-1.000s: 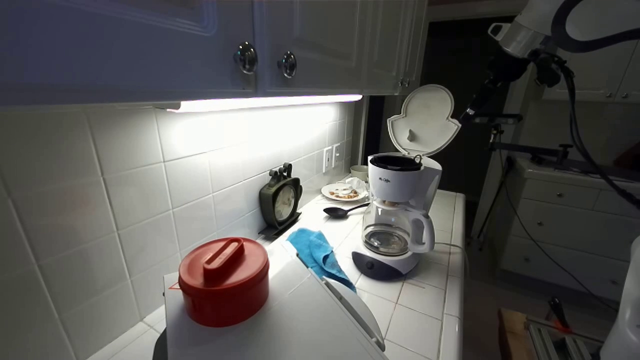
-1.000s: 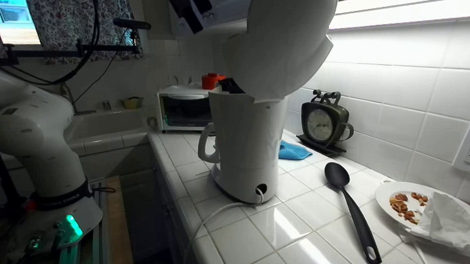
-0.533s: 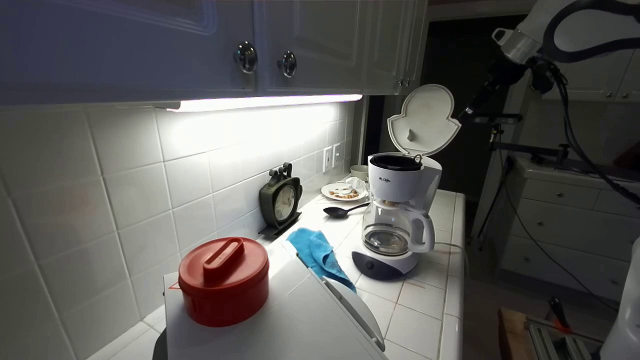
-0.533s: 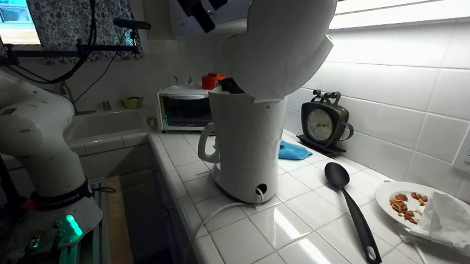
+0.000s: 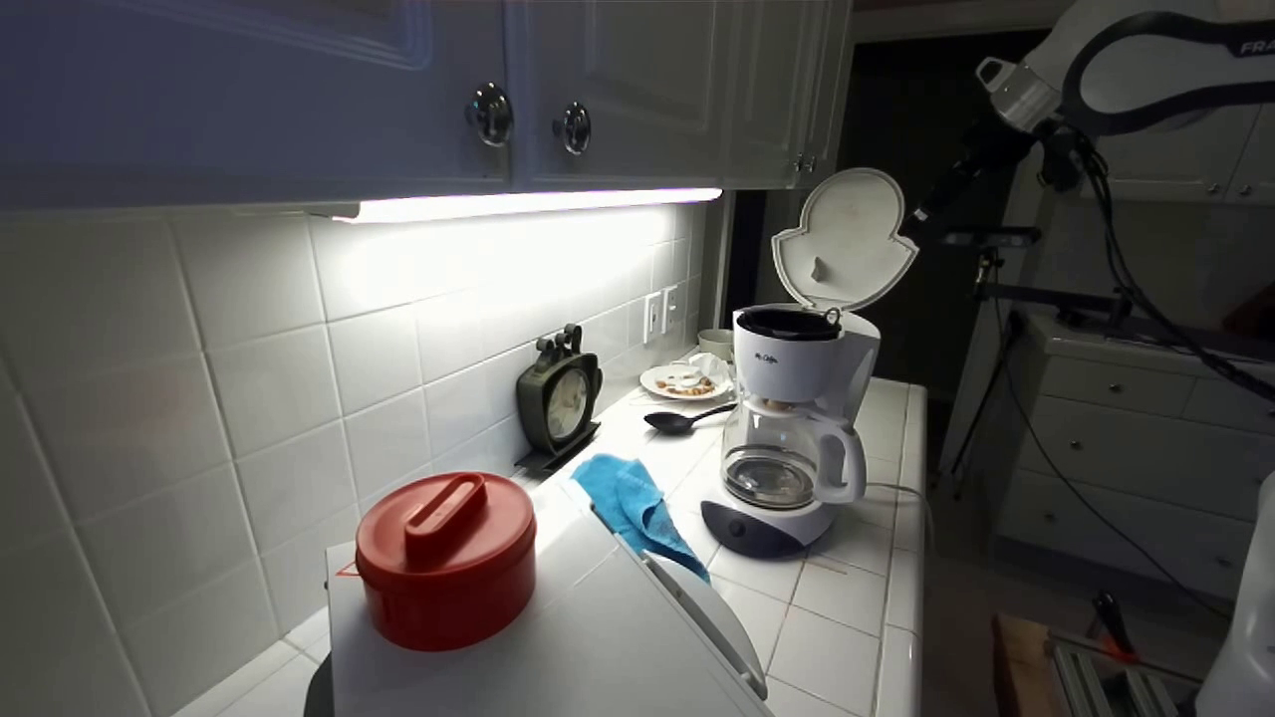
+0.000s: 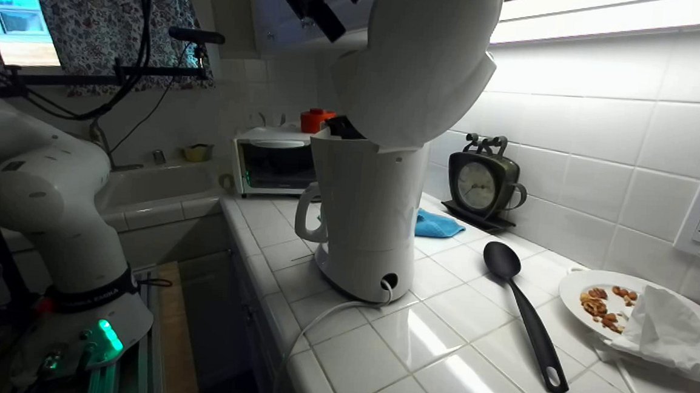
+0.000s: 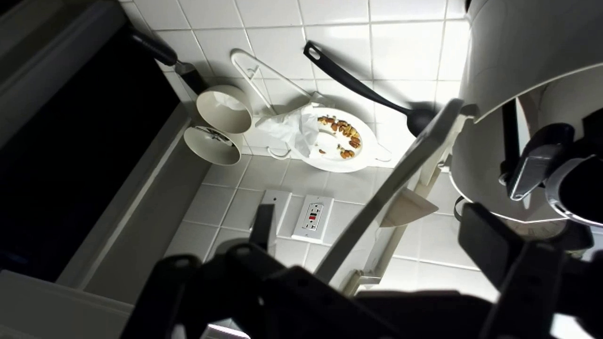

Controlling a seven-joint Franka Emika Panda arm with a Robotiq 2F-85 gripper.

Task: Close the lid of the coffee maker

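On the white-tiled surface, one white coffee maker, upright. Has its one lid raised open, standing well up from the top in both exterior views, with one black filter basket laid bare below. Carries one glass carafe with one white handle, seated beneath the basket, and trails one pale cord from the back. Just beside the lid's edge, one black gripper, borne by one white robot arm. Holds its two jaws apart, with the lid's edge showing between them in the wrist view; cannot tell whether touching it. Elsewhere on the surface, one black spoon, one blue cloth, one dark-framed clock near the tiled wall, and one white plate. On the plate, several nuts, too small to count surely, and one crumpled white paper. Near the plate in the wrist view, two pale cups, side by side. Also on the surface, one toaster oven with one red lidded pot on top. On the wall, two cover plates, one of them fitted with an outlet. Under the cabinets, one lit tube lamp; on the nearest, two round knobs.
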